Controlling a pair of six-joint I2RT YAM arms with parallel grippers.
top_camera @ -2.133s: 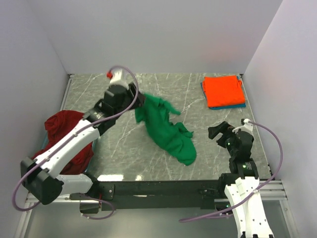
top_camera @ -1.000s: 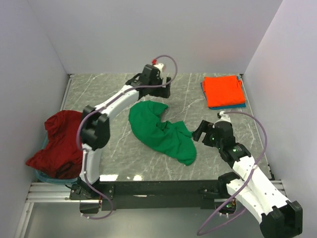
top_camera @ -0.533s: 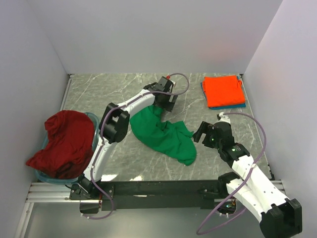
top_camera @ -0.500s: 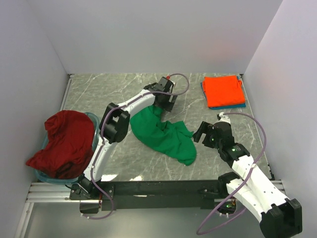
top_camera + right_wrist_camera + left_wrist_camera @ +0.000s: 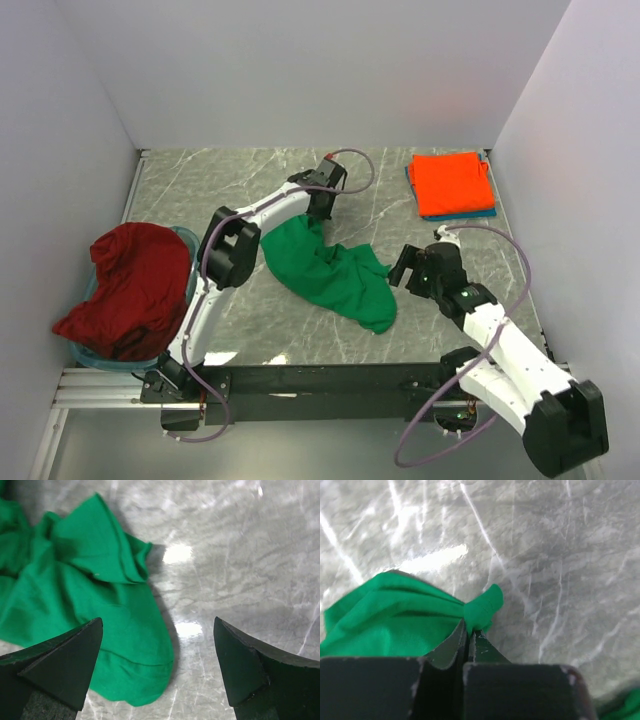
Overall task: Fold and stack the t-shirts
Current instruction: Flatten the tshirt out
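The right gripper, jaws wide apart, hovers beside the crumpled bright green cloth t-shirt at the middle of the grey marbled table. The left gripper is clamped on its far edge. It is likely soft, limp and light: best taken by hems or corners.

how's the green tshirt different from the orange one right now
The green t-shirt lies crumpled in the middle of the table; the orange t-shirt is folded square at the far right corner. The green one is pinched at an edge by the shut left end effector; nothing touches the orange one. The green one rests on bare table; the orange one tops a teal-blue shirt. Both are plain, single-colour cloth.
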